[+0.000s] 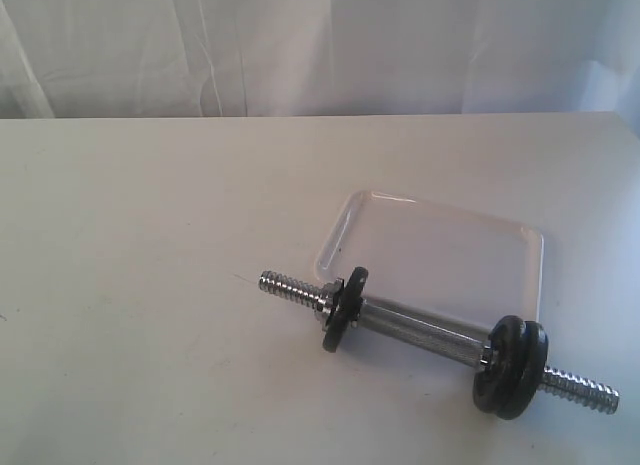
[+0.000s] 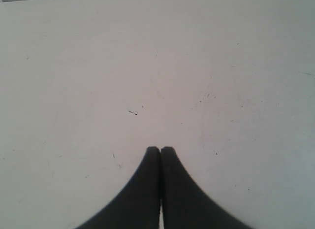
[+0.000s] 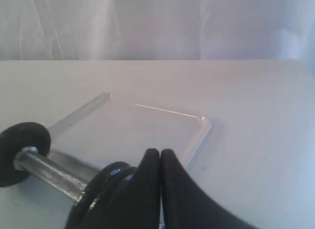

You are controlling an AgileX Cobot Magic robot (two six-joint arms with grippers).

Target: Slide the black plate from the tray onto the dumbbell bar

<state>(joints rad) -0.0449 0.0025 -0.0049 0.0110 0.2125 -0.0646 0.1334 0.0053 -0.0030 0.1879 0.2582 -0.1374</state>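
The dumbbell bar (image 1: 420, 330) lies on the table in front of the white tray (image 1: 450, 250), which holds nothing. All three black plates sit on the bar: one (image 1: 345, 310) near the left threaded tip, and a pair (image 1: 512, 367) pressed together near the right tip. In the right wrist view my right gripper (image 3: 160, 152) is shut and empty, just beside the pair of plates (image 3: 101, 182), with the shaft (image 3: 54, 172) and the tray (image 3: 147, 125) beyond. My left gripper (image 2: 160, 149) is shut over bare table. Neither gripper shows in the exterior view.
A white curtain (image 1: 300, 45) hangs behind the pale table (image 1: 130, 235). The table's far edge runs along the curtain. The left wrist view shows only table surface with small specks.
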